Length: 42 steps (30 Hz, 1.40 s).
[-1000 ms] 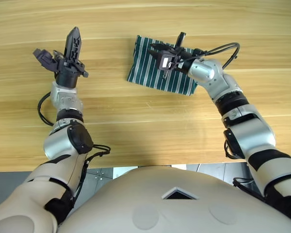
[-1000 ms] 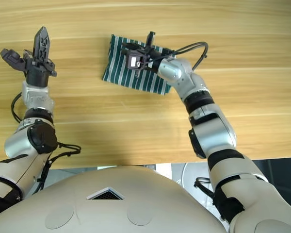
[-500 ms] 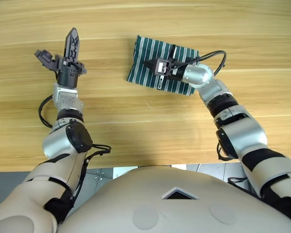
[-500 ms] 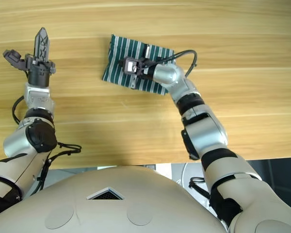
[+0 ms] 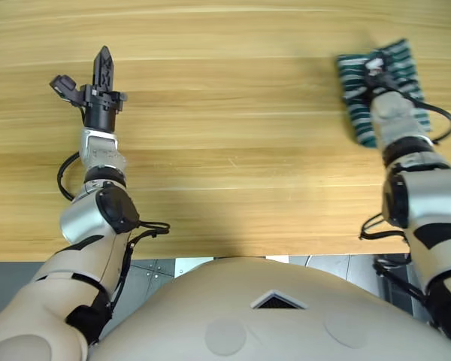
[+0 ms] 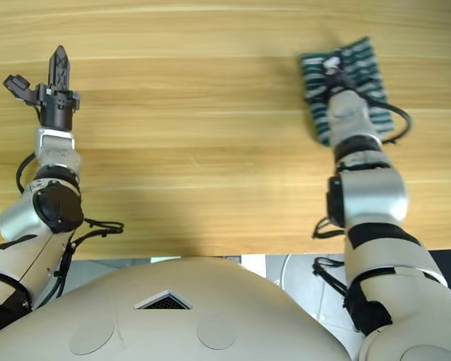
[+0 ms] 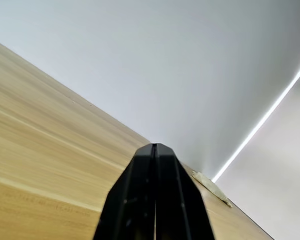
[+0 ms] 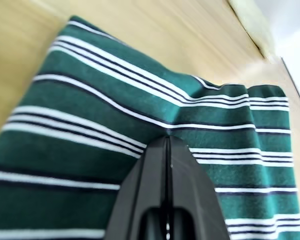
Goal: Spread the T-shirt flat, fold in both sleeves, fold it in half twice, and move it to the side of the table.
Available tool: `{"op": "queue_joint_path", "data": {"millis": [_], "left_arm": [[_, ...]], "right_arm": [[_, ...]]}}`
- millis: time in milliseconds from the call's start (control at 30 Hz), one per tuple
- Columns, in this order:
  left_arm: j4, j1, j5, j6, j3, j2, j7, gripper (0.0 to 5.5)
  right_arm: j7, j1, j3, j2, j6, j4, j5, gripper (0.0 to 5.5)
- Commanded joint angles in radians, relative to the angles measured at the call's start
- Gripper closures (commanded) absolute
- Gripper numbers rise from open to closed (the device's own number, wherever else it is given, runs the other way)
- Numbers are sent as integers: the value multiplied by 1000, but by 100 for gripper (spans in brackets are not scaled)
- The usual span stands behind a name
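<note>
So, surface: I am looking down on a light wooden, plank-grained tabletop [image 5: 233, 113] that runs across the whole head view.
Garment: a dark green cloth T-shirt [image 5: 397, 62] with thin white stripes, folded into a compact rectangle. It lies flat at the far right of the tabletop, well apart from the left arm. Its long side sits steeply across the wood grain.
Garment, close up: in the right wrist view the cloth puckers, with creases drawn in toward the finger tips. The stripes bend where the creases run.
Right arm: stretched forward over the near part of the shirt. The black two-fingered right pincer [image 8: 166, 140] rests on top of the shirt, toward its far end.
Right arm, grip: fingers clenched together with no gap showing, and the tip pressed against the fabric. I cannot tell whether any cloth is nipped between them.
Left arm: the black two-fingered left pincer [image 5: 103, 56] is held over the wood at the left of the tabletop. It points away from the robot and is tilted upward.
Left arm, grip: fingers [image 7: 140, 175] clenched flat against each other, with nothing between them.
Left wrist background: the far tabletop edge, a pale grey wall [image 7: 140, 60] beyond it, and a thin bright light strip [image 7: 270, 110] slanting across.
Spacing: I read the two pincers as far apart, one near each side of the tabletop.
</note>
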Motion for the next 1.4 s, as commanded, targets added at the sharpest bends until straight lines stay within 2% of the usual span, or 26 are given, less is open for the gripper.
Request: {"op": "queue_joint_path", "data": {"millis": [33,267,367,567,633,700,767,867,900,967,1033,1200,1400], "left_arm": [[14,-12,16,0,4,12,37,550],[21,-8,27,0,9,21,57,550],[22,-4,38,-10,1,21,62,550],[41,3,70,-9,-7,22,140,550],[61,-3,93,4,-12,31,234,550],[81,-8,122,17,-19,45,358,550],[96,-6,190,12,-57,56,509,550],[105,-2,279,5,-117,58,632,550],[105,-1,298,3,-130,58,647,550],[107,4,339,-6,-162,61,681,550],[107,10,385,-24,-199,64,724,550],[110,13,464,-48,-241,73,841,550],[114,6,556,-62,-294,80,971,550]], "right_arm": [[-30,100,-65,-57,69,39,21,547],[-28,95,-138,-100,26,26,35,547],[-101,48,-144,-105,-68,1,22,547],[-475,-7,-29,-79,-335,-171,-142,547],[-603,4,29,-43,-359,-250,-226,547],[-678,10,95,42,-397,-286,-290,547],[-501,-1,67,181,-468,-187,-188,547],[168,-8,-299,357,-354,-76,309,547],[307,-6,-387,376,-300,-61,414,547],[436,-9,-443,380,-248,-47,485,547],[437,-19,-460,372,-215,-31,498,547],[288,-15,-457,333,-175,7,445,547],[40,5,-326,298,-179,18,241,547]]}}
